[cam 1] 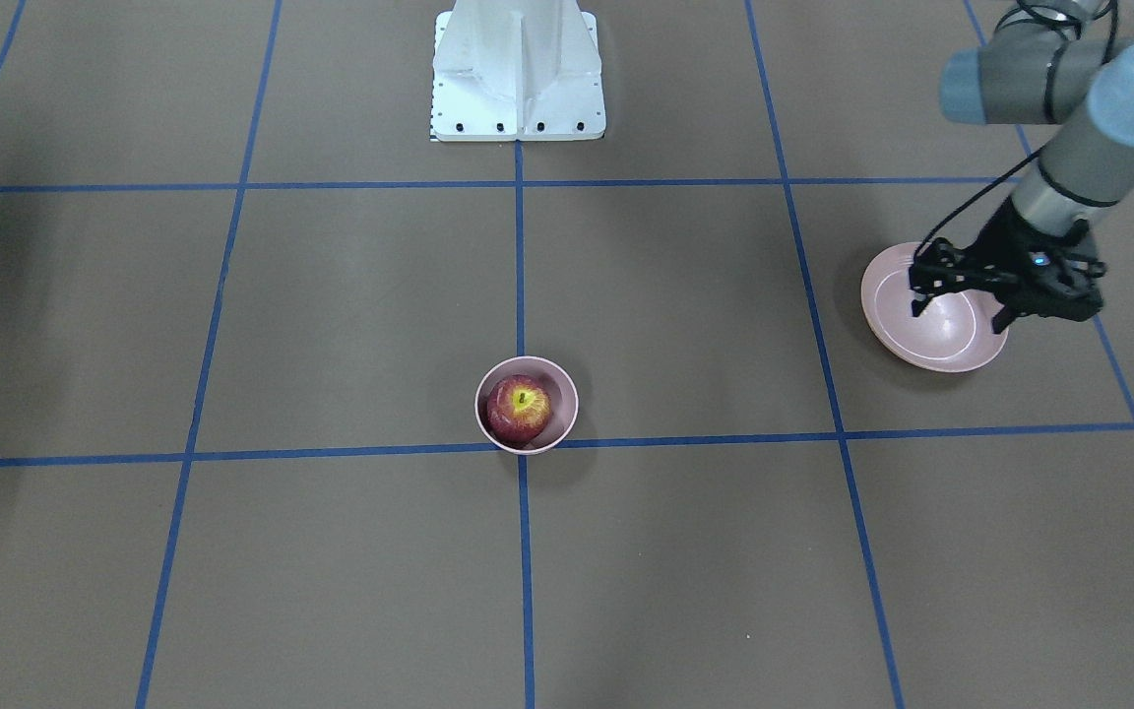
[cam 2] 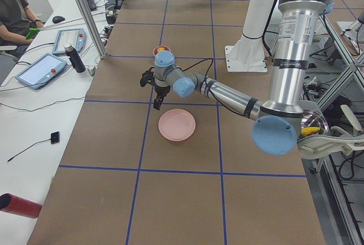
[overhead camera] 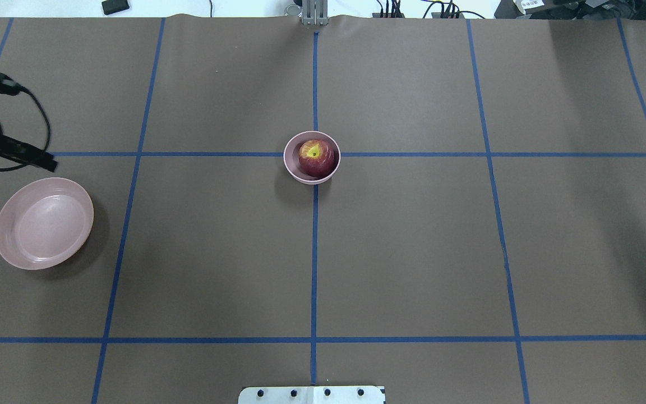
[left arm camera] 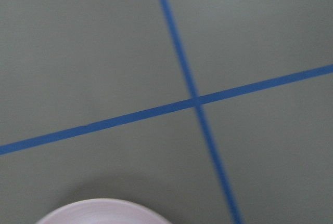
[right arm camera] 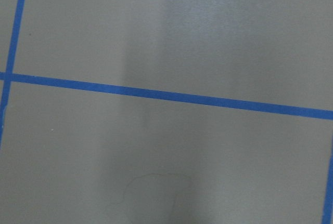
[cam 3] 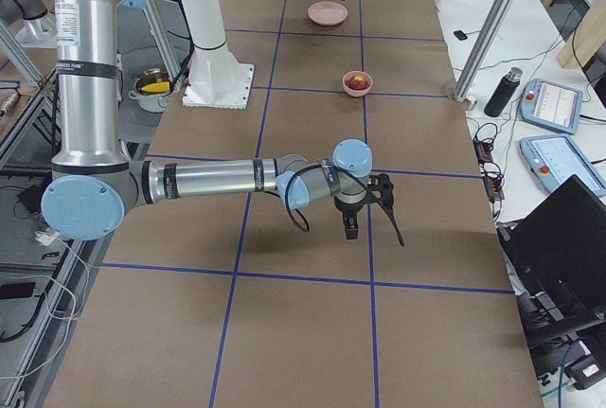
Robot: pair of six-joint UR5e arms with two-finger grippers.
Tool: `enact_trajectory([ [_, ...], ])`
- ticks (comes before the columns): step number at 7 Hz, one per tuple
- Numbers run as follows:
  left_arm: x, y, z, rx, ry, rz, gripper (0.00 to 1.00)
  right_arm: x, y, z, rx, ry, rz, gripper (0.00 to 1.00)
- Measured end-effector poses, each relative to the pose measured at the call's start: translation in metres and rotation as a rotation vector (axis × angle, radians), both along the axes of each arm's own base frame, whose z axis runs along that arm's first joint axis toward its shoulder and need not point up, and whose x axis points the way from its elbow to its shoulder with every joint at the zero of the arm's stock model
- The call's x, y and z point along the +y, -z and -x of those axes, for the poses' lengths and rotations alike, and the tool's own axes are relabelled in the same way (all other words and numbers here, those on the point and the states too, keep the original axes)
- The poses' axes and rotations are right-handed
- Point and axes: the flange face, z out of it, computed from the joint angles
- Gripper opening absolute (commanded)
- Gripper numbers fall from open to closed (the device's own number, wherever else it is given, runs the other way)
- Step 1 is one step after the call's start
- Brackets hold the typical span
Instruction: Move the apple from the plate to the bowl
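Where two strips of blue tape (overhead camera: 314,252) cross near the middle of the brown paper-covered tabletop (overhead camera: 413,252), item one stands: a small, deep, rounded pale pink bowl (overhead camera: 291,171), upright, sitting on the crossing.

Contents of item one: a dark red apple with a yellow patch round its stem hollow (overhead camera: 316,157), stem hollow upward. It fills most of the bowl and lies toward the bowl's right side in the overhead view.

Item two: a wide, shallow pale pink plate with a glossy inside (overhead camera: 44,223). It lies flat on the tabletop at the robot's far left, well apart from the bowl.

Item three: the left gripper (cam 1: 959,317), black, two-fingered, raised off the tabletop near the plate. The front-facing view has it overlapping the plate; the overhead view puts it just beyond the plate's far rim. Its jaws point downward and are spread wide, with nothing held between them. Its wrist camera shows a tape crossing and a sliver of pink rim at the bottom edge.

Item four: the right gripper (cam 3: 374,233), at the robot's far right, raised off the tabletop and well apart from the bowl. It shows clearly only from the side. A dark sliver at the right edge of the overhead view is probably part of it. Whether its jaws are apart or together cannot be told.

Item five: the white robot base (cam 1: 518,69), on the centre line.
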Motion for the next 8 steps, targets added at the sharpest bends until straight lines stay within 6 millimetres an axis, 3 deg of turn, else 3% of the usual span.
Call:
enact_trajectory([
  [2, -0.005, -0.092, 0.102, -0.003, -0.059, 0.008, 0.98, 0.002, -0.005, -0.027, 0.011, -0.013, -0.011, 1.0],
  [3, -0.004, -0.117, 0.129, 0.005, -0.064, 0.016, 0.98, 0.003, -0.003, -0.036, 0.008, -0.027, -0.003, 1.0],
  [5, -0.005, -0.144, 0.154, 0.003, -0.043, 0.062, 0.98, 0.001, 0.006, -0.042, 0.001, -0.022, 0.029, 1.0],
  [8, -0.013, -0.145, 0.204, 0.017, 0.047, 0.161, 0.98, -0.012, 0.02, -0.045, 0.018, 0.028, 0.051, 1.0],
])
